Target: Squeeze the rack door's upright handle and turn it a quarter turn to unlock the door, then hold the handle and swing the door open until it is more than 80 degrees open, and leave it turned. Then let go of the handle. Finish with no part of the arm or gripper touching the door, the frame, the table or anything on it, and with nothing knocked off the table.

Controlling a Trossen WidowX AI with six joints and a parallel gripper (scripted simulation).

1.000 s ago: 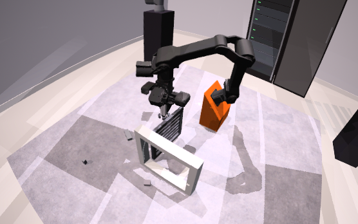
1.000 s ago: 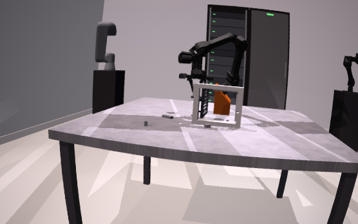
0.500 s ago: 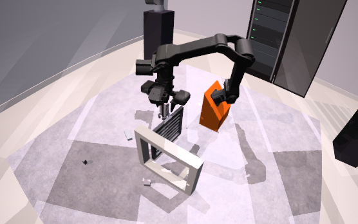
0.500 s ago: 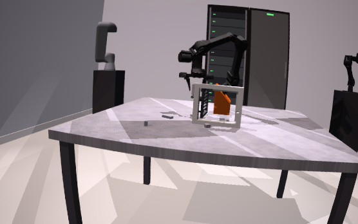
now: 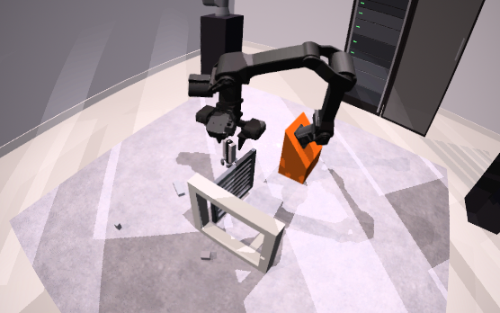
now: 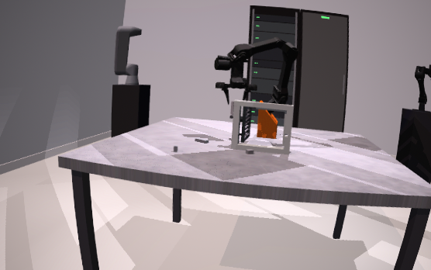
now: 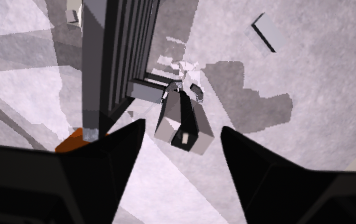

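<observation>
The dark slatted door (image 5: 243,177) (image 6: 246,124) (image 7: 92,65) stands swung out from the pale frame (image 5: 234,201) (image 6: 263,104), roughly square to it; the exact angle cannot be read. The upright grey handle (image 5: 230,154) (image 6: 232,109) (image 7: 202,131) stands beside the door's free edge, joined to it by a short bracket. My gripper (image 5: 229,144) (image 6: 237,101) (image 7: 184,127) is open and points down at the handle's top. In the wrist view a gap shows between the handle and each fingertip. Nothing is held.
The arm's orange wedge-shaped base (image 5: 291,157) (image 6: 267,126) (image 7: 70,142) stands behind the door. A flat grey block (image 5: 179,189) (image 6: 201,140) (image 7: 267,34) lies left of the frame. Small blocks lie farther left (image 5: 118,226) (image 6: 175,149) and before the frame (image 5: 205,255) (image 6: 249,151).
</observation>
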